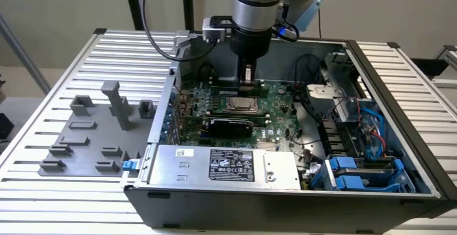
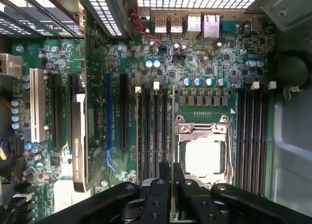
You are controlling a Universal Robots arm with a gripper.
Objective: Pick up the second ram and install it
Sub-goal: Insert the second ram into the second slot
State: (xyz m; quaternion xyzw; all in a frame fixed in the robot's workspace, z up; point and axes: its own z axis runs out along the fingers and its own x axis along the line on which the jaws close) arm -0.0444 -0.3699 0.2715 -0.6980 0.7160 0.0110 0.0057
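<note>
The tool [image 2: 171, 185] is closed on the second ram [image 2: 173, 131], held edge-down over the motherboard slots [image 2: 151, 136] beside the CPU socket [image 2: 202, 153]. Pickup looks done; seating is unfinished.

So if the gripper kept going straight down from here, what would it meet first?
Probably the motherboard: the gripper, shut on the second ram, points at the slots beside the CPU socket, so the stick's lower edge would likely land first. Depth unclear.
</note>
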